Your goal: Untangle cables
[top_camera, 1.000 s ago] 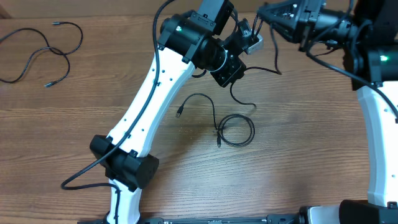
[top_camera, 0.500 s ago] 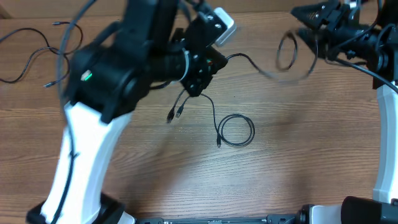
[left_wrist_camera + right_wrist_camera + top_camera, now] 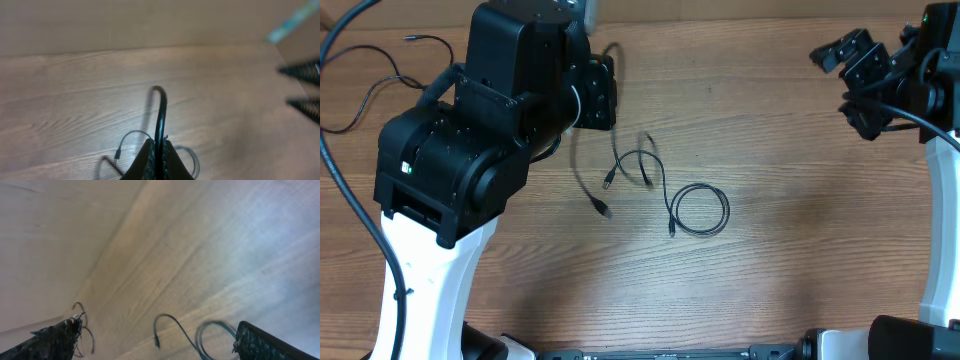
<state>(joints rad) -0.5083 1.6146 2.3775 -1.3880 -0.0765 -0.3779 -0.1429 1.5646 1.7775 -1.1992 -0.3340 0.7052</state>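
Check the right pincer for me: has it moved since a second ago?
Yes. In the overhead view the right pincer has swung rightward, away from the coiled cable, which has not shifted on the wood.

- No legible text, label, brand, number or sign in the overhead view.
- Same for both wrist views: nothing readable.
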